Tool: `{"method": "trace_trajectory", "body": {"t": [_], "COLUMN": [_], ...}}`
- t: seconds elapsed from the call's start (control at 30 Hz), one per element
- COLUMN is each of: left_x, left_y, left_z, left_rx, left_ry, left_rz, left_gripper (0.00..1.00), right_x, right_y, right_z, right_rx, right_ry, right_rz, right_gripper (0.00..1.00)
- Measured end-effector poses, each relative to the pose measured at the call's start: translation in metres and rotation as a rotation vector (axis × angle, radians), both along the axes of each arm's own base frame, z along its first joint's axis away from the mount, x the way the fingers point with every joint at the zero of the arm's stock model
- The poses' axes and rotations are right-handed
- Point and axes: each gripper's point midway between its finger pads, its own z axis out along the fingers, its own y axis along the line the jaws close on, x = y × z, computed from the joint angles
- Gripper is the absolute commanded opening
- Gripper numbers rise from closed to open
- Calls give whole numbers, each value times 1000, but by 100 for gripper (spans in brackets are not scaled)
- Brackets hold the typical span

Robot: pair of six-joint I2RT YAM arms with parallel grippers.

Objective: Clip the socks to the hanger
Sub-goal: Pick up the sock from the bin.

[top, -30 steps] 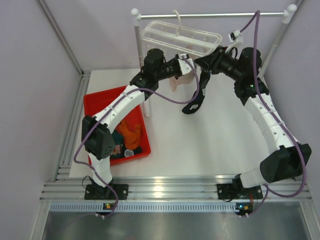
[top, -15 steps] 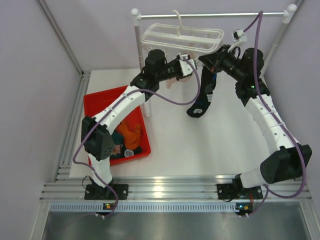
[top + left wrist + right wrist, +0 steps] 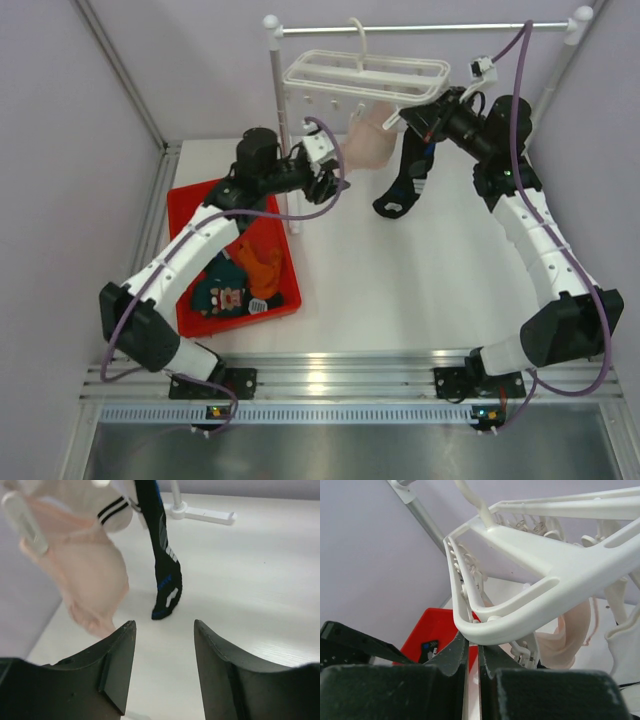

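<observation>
One hanger (image 3: 545, 565) spans above the right gripper (image 3: 472, 642), whose jaws are pressed together just under its rim. A pink sock (image 3: 95, 575) and a slimmer black sock (image 3: 164, 560) hang ahead of the left gripper (image 3: 164, 626), its jaws apart and empty.

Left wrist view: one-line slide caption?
Left end effector, open and empty, faces a hanging pale pink sock and a black sock with blue and white patches above the white table.

Hanger (image 3: 365, 72): white.
Black sock (image 3: 164, 555): blue toe patch, white marks.
Pink sock (image 3: 95, 580): pale, plain.
White sock (image 3: 95, 502): black double stripe.
Bin (image 3: 182, 205): red.
Orange sock (image 3: 262, 265): plain.
Teal sock (image 3: 225, 296): dark, cartoon face.
Desk (image 3: 400, 290): white.
</observation>
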Motion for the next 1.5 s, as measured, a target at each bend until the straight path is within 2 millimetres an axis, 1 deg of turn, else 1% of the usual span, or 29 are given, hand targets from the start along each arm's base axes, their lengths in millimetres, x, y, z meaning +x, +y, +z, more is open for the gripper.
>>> {"method": "trace_trajectory", "body": {"t": [0.1,0.13,0.17,0.23,0.27,0.33,0.37,0.4,0.47,0.5,0.53,0.57,0.67,0.77,0.87,0.9,1.0,1.07,1.1,1.17,1.23,1.3,1.33,1.43,1.5], "left_x": [-8,-8,-6,-2,0,0,-2,-3,-5,-4,-1,2,9,13,13,15,20,20,20,22,29,38,42,50,54], "left_y": [54,75,100,147,176,217,234,244,275,286,297,309,341,361,366,367,368,370,371,372,371,368,365,353,340], "left_z": [-3,-6,-11,-26,-37,-60,-73,-82,-110,-122,-132,-145,-186,-227,-264,-273,-293,-302,-307,-312,-310,-306,-305,-296,-281], "left_rx": [-38,-49,-62,-72,-77,-77,-75,-73,-59,-54,-49,-41,-8,39,88,98,118,131,140,141,125,107,100,96,99], "left_ry": [119,158,201,277,324,404,447,476,576,613,647,682,788,886,987,1013,1063,1079,1087,1096,1088,1083,1079,1047,997], "left_rz": [133,195,274,443,556,741,826,883,1069,1140,1204,1269,1435,1543,1587,1596,1623,1643,1652,1661,1659,1631,1611,1544,1485], "left_gripper": [54,54,53,54,54,54,52,51,51,51,55,56,55,54,54,54,53,51,43,25,14,6,0,0,0], "right_x": [0,0,0,1,1,1,1,1,2,1,1,0,0,0,0,0,1,1,1,1,1,1,1,2,2], "right_y": [-2,-3,-3,-5,-7,-9,-9,-10,-11,-11,-11,-11,-11,-11,-13,-13,-15,-17,-17,-18,-18,-18,-18,-18,-19], "right_z": [0,0,-1,-1,-1,-1,-1,-1,-2,-3,-5,-5,-4,-4,-4,-5,-5,-5,-5,-5,-5,-5,-5,-5,-5], "right_rx": [-2,-5,-6,-9,-9,-10,-10,-10,-10,-10,-11,-11,-12,-12,-12,-12,-13,-13,-13,-13,-14,-16,-17,-19,-19], "right_ry": [0,-2,-2,-2,-1,-1,-2,-1,0,1,4,5,3,3,4,4,4,4,4,4,3,2,1,-1,-1], "right_rz": [3,4,5,5,4,4,5,3,3,3,3,3,4,5,4,4,2,1,1,1,2,2,2,2,1], "right_gripper": [0,0,0,0,0,0,0,0,0,0,0,0,0,0,0,0,0,0,0,0,0,0,0,0,0]}}
